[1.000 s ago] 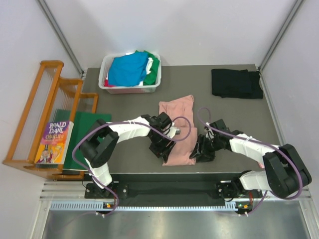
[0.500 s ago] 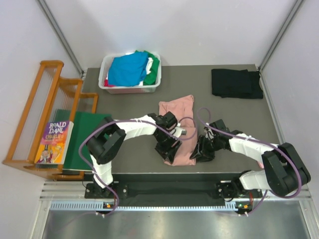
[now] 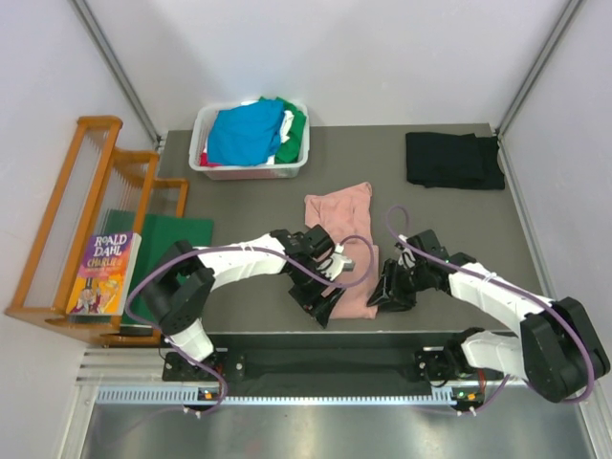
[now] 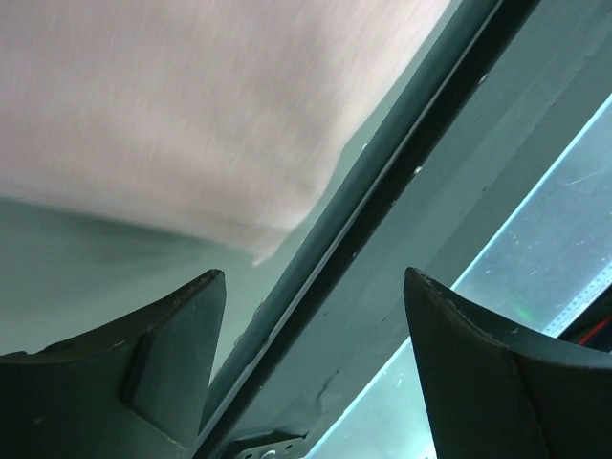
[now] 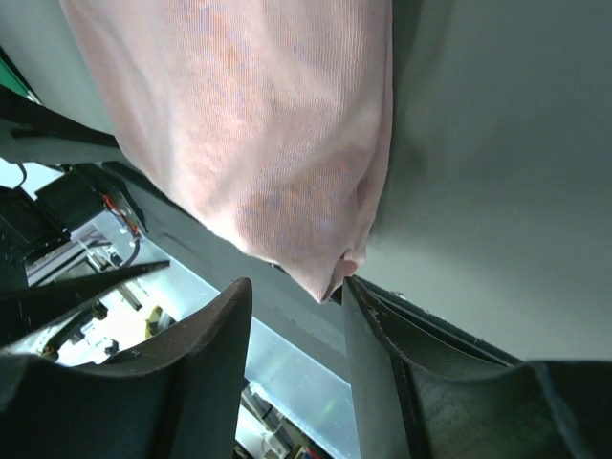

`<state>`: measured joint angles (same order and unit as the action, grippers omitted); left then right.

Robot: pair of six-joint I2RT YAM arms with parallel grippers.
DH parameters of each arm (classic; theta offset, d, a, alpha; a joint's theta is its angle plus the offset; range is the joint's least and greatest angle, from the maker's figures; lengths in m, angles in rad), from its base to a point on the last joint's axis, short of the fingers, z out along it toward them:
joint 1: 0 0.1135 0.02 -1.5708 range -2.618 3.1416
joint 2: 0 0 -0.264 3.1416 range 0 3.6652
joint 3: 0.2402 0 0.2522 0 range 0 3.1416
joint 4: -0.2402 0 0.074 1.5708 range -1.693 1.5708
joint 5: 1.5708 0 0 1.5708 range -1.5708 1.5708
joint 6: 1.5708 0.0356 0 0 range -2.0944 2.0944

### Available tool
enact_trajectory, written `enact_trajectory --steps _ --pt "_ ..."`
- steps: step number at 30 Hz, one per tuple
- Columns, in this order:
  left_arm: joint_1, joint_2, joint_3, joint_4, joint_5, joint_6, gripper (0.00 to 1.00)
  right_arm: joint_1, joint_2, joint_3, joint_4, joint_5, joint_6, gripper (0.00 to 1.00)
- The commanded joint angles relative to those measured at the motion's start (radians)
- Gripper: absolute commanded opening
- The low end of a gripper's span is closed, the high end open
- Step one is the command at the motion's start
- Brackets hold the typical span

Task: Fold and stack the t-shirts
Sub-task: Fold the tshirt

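We're mid-fold on the pink t-shirt [image 3: 339, 215]. It's lying as a long narrow strip on the desk [image 3: 459, 229], running from the middle down to the near edge, so the lengthwise fold looks done and the crosswise fold not yet. The black t-shirt [image 3: 454, 160] is sitting folded at the far right corner, and that reads to us as the start of the stack. The bin [image 3: 249, 173] at the far left corner is holding the blue, green, white and red t-shirts, all unfolded. The left end effector [image 3: 320, 304] is hovering at the strip's near left corner, released. In the left wrist view the fingers [image 4: 172, 354] are spread wide with only the desk edge between them and the cloth just above, apart from both pads. The right end effector [image 3: 390, 295] is at the near right corner, also released. In the right wrist view the hem corner [image 5: 328, 284] is poking in between the fingertips [image 5: 368, 316] and touching one side, but we're seeing a clear gap, so no pinch. Next, in our judgement, both need to close on the near hem corners together, lift evenly and carry that end toward the far edge. The left one needs to get onto the cloth first, or the fold will be skewing.
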<state>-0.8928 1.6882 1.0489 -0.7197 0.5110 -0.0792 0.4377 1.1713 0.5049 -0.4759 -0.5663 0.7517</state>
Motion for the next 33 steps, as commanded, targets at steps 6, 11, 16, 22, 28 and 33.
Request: enact_trajectory --steps 6,11,16,22,28,33 --pt "0.037 -0.038 -0.072 0.085 -0.057 -0.005 0.78 0.016 -0.015 0.003 -0.004 0.006 -0.012 0.43" --pt "0.037 0.017 -0.026 0.074 -0.066 -0.008 0.74 0.018 0.005 -0.006 0.013 0.014 -0.02 0.42" --pt "0.037 0.056 0.023 0.03 -0.075 -0.007 0.64 0.016 0.033 -0.009 0.023 0.02 -0.031 0.39" --pt "0.037 0.09 0.062 0.011 -0.085 -0.004 0.6 0.016 0.05 -0.005 0.031 0.023 -0.04 0.36" --pt "0.037 0.079 0.04 0.034 -0.072 0.001 0.56 0.018 0.047 -0.014 0.039 0.028 -0.035 0.34" --pt "0.037 0.084 0.034 0.04 -0.058 -0.001 0.44 0.018 0.057 -0.025 0.059 0.026 -0.028 0.3"
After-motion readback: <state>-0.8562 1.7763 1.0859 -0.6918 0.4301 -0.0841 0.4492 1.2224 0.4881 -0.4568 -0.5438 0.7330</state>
